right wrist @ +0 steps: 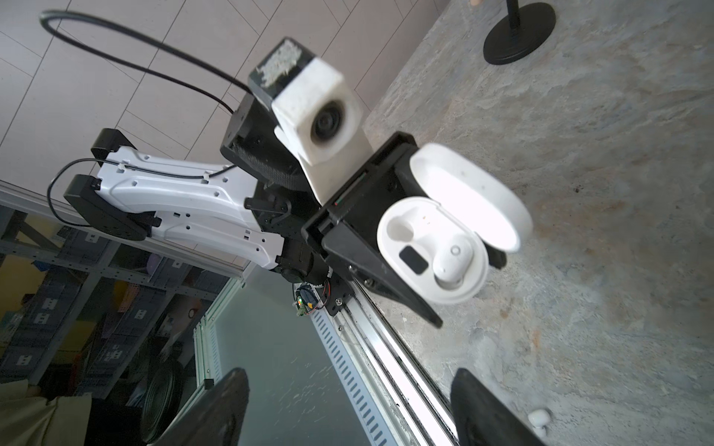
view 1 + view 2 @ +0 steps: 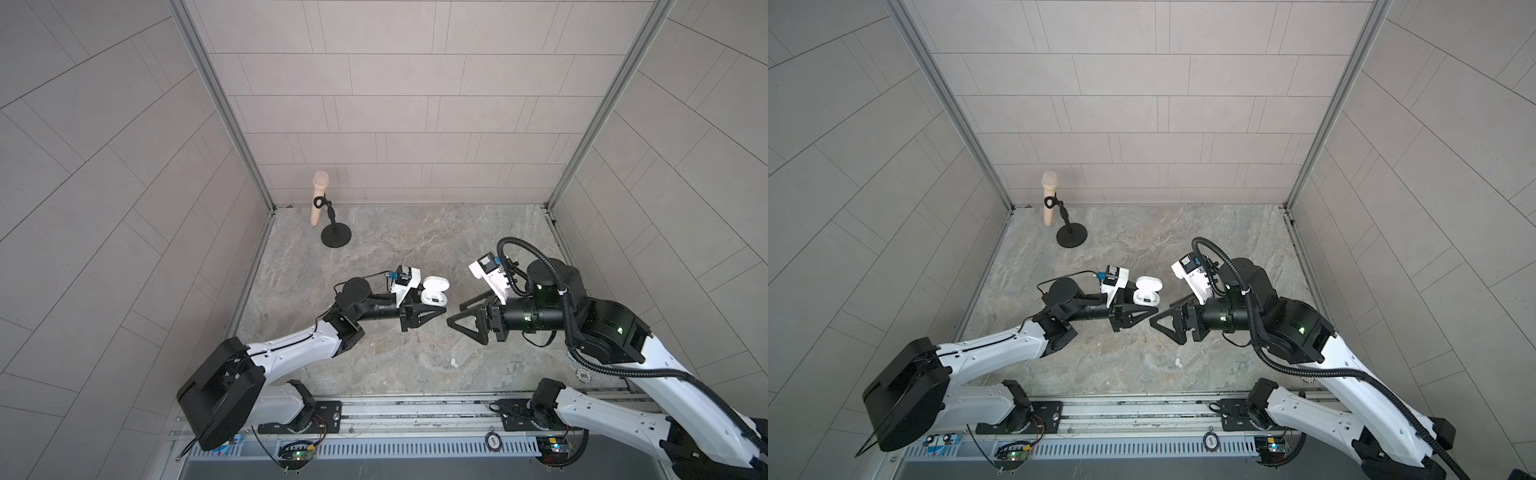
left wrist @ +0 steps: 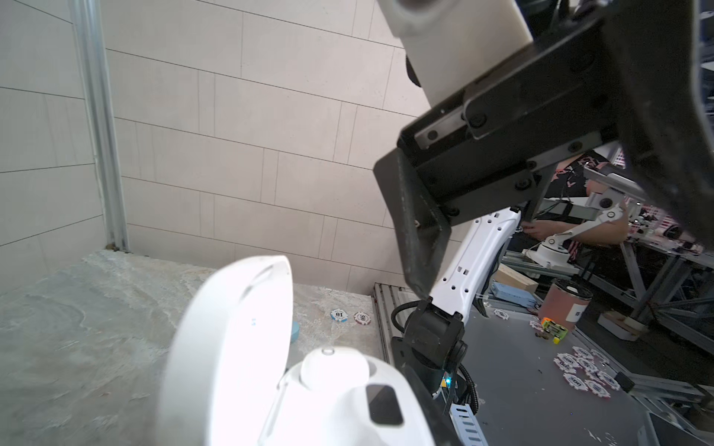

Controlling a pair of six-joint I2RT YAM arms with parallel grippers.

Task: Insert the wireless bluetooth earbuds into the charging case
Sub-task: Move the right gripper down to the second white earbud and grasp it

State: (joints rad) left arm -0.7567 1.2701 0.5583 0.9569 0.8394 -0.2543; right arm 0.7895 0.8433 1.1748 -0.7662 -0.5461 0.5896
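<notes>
Charging case [image 1: 421,235] pinched in my left claw [image 2: 438,303], lid up so my spread right claw [image 2: 455,314] can fetch that loose earbud [image 2: 579,363] off the table [image 2: 415,249].

I'm holding the white oval charging case [image 2: 434,291] clear of the counter, over its middle, with its lid [image 1: 475,193] standing open. One white earbud [image 1: 452,262] is sitting in a socket, and the neighbouring socket is showing empty. A second white earbud [image 2: 454,363] is lying loose on the counter toward the front edge, well apart from the case.
</notes>
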